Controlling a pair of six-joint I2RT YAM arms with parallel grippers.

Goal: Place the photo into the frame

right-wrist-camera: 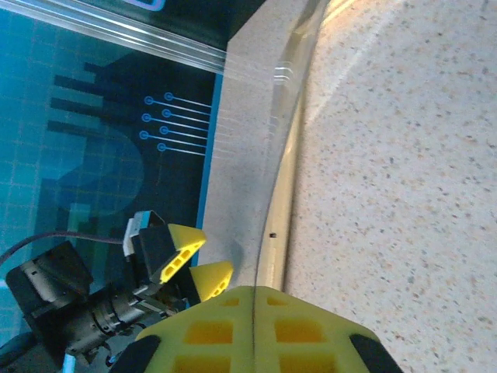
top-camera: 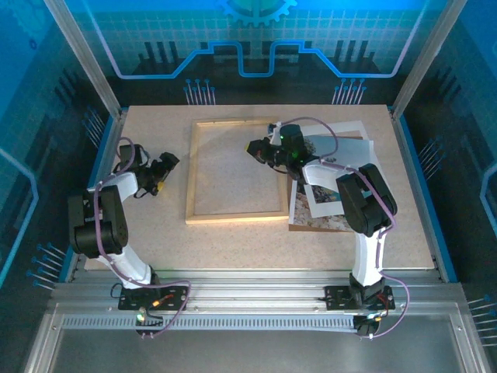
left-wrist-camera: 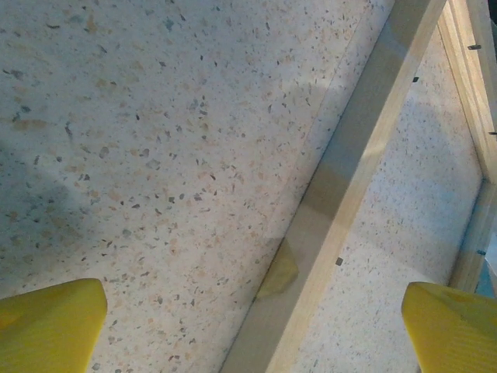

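Observation:
The light wood frame lies flat on the speckled table with nothing inside it. The photo sits in a loose stack to the frame's right, partly under my right arm. My right gripper hovers over the frame's upper right corner. In the right wrist view its jaws are shut on a thin clear sheet, seen edge-on above the frame rail. Just left of the frame, my left gripper is open. Its yellow fingertips are over the table beside the left frame rail with nothing between them.
A white mat and a brown board lie in the stack with the photo at the right. Blue side walls edge the table. My left gripper also appears in the right wrist view beyond the frame rail.

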